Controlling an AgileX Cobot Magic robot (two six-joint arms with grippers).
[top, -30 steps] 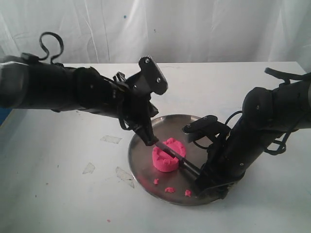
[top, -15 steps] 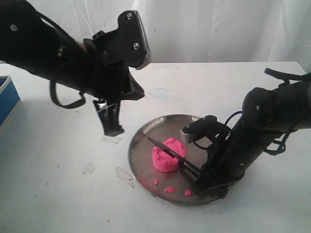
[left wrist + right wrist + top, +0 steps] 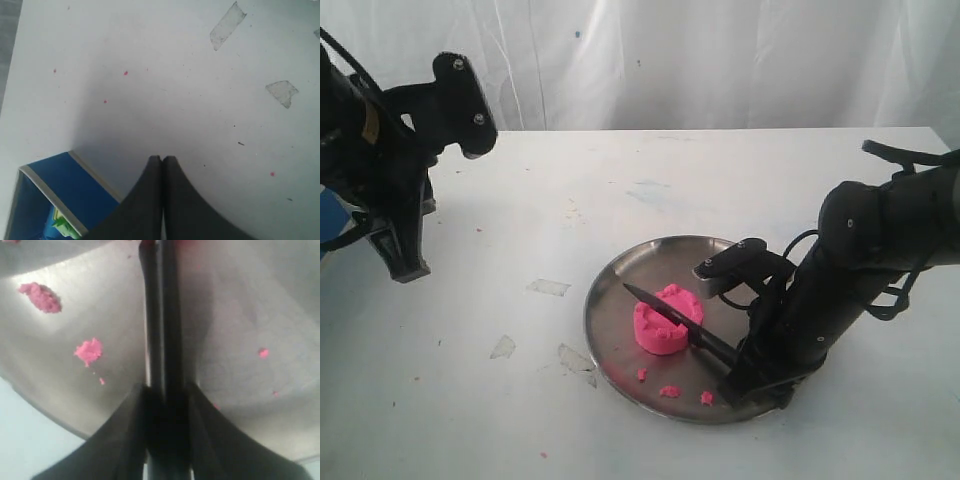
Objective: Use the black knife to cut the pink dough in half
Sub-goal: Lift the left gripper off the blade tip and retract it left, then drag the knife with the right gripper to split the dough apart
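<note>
Your right gripper (image 3: 165, 395) is clamped on the handle end of the black knife (image 3: 160, 315), low over the rim of the round metal plate (image 3: 650, 258) on that arm's side. From there the blade runs out across the lumpy top of the pink dough (image 3: 662, 330). The dough sits near the plate's middle as one uncut puck, and the knife tip pokes past its far side.

Expect the dough to be soft and tacky. It should yield to steady downward pressure, but it may cling to the blade or skid on the smooth metal, as the scattered pink crumbs (image 3: 88, 351) suggest. The knife looks light and stiff. Holding it by the handle is right, but the reach is long, so press evenly.

Your left gripper (image 3: 162, 161), pinched shut on nothing, hangs well away over the white table (image 3: 165, 75), near a blue box (image 3: 45, 200).
</note>
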